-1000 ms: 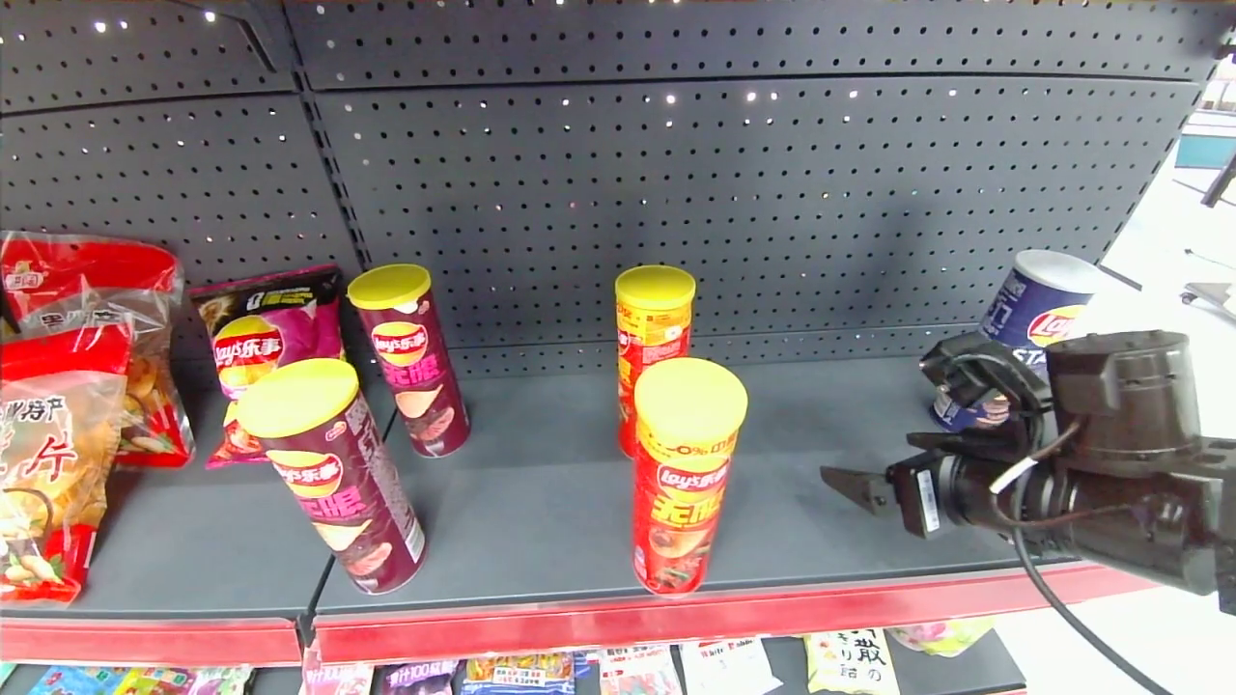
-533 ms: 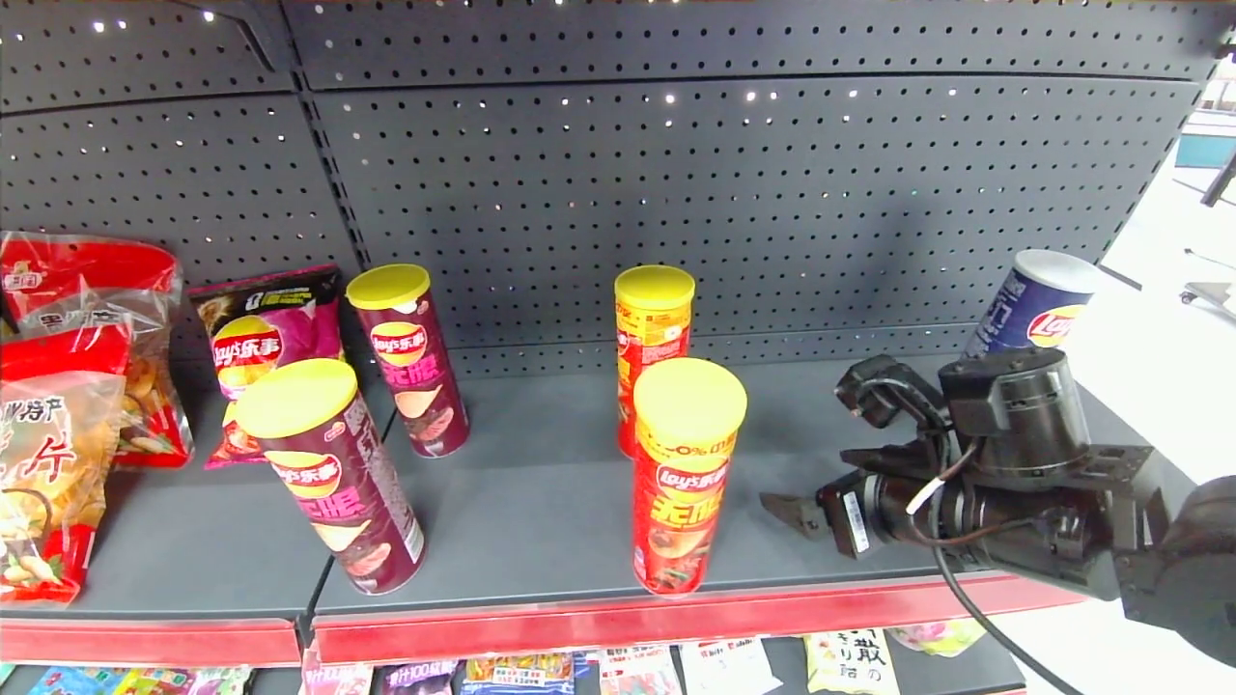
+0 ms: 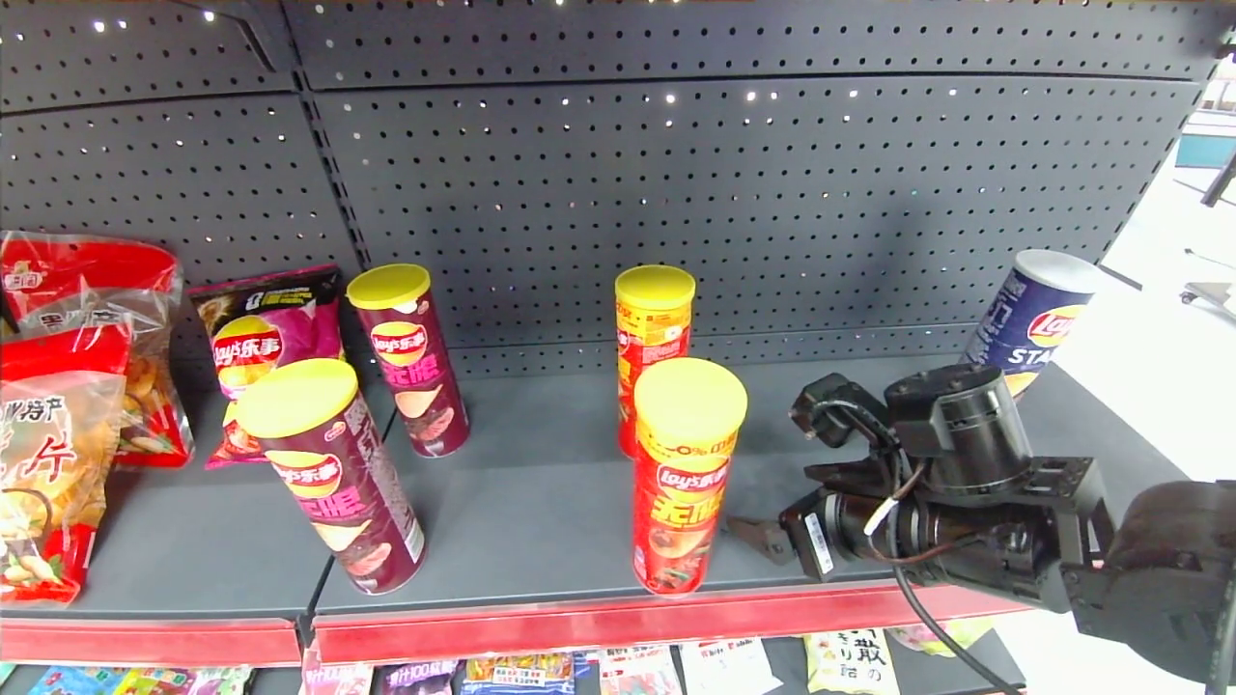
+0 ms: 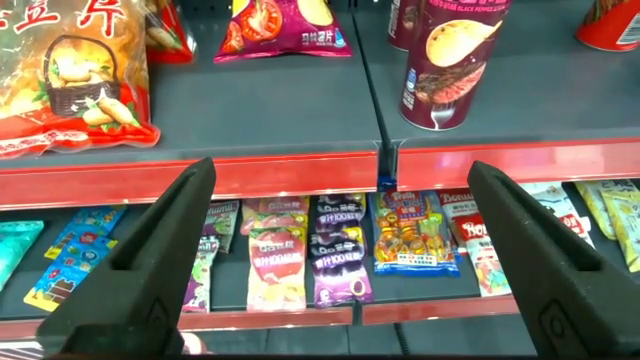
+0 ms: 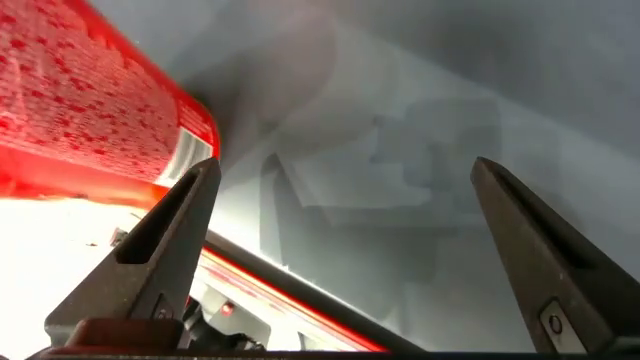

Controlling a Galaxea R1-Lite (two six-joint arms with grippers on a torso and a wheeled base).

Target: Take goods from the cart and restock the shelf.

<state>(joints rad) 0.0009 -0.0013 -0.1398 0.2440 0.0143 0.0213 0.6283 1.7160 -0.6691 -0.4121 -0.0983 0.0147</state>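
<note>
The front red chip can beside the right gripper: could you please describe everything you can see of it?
The red chip can is a tall cylinder, apparently cardboard, with a yellow lid shut on top and printed red-and-yellow sides. It stands upright at the front edge of the shelf, before a matching can. The open right gripper sits close beside it, not around it.

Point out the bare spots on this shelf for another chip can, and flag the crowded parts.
Widest bare patch of shelf: between the maroon cans and the red cans. Another lies at the back, between the rear red can and the blue can. Crowded: the left end with snack bags, and front right, where the open right gripper sits.
</note>
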